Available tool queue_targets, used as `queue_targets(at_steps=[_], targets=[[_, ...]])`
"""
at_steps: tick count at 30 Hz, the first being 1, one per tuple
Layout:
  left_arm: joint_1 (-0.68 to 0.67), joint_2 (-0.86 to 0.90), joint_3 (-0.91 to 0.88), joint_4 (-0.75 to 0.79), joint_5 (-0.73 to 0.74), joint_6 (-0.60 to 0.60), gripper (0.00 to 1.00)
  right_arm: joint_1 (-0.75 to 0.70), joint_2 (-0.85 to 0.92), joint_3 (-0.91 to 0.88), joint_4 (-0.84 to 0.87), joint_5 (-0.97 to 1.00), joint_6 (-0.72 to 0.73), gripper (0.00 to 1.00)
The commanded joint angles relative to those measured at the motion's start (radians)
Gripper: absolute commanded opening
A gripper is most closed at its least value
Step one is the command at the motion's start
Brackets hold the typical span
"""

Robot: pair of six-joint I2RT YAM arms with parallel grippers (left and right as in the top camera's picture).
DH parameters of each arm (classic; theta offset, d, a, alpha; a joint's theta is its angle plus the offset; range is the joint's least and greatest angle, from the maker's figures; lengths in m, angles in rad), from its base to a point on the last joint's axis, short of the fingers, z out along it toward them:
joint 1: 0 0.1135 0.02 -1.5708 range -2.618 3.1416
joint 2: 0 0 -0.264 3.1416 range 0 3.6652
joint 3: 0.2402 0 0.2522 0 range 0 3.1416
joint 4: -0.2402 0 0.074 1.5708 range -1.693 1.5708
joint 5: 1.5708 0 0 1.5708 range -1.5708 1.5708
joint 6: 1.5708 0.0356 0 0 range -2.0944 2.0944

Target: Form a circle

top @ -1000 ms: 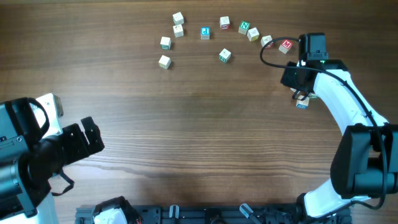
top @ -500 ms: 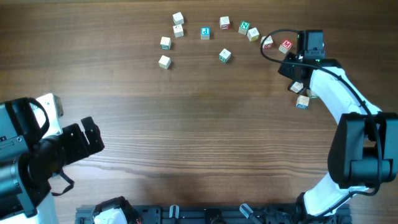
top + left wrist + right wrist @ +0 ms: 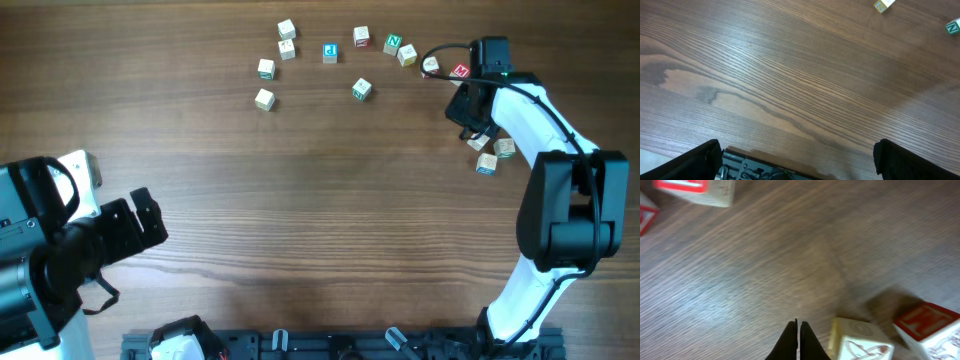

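Observation:
The circle is an open arc of pale letter cubes across the far side of the table, from a plain cube [image 3: 264,99] on the left past a blue-letter cube [image 3: 330,52] and a green N cube [image 3: 393,44] to a red M cube [image 3: 460,71]. Three more cubes [image 3: 487,164] cluster lower right, and one cube [image 3: 362,90] sits inside the arc. My right gripper [image 3: 477,130] [image 3: 798,325] is shut and empty, low over the wood just left of a cream cube [image 3: 860,341]. My left gripper [image 3: 152,224] [image 3: 800,162] is open and empty at the near left.
A black cable [image 3: 432,58] loops from the right wrist over the cubes near the M. A red-faced cube [image 3: 927,325] lies right of the cream one, and another red-edged cube [image 3: 695,190] lies farther out. A dark rail [image 3: 330,345] runs along the near edge.
The right gripper has closed fully and drawn back toward the far edge, uncovering the cluster of cubes at the lower right. The left arm has not moved.

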Motion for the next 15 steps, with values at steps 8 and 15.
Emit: queue_targets(at_steps=[8, 15], targets=[[0.007, -0.008, -0.006, 0.003, -0.010, -0.010, 1.00, -0.005, 0.007, 0.018, -0.017, 0.092, 0.123, 0.04], [0.007, -0.008, -0.006, 0.003, -0.010, -0.010, 1.00, -0.005, 0.007, 0.018, -0.040, 0.118, 0.156, 0.05]])
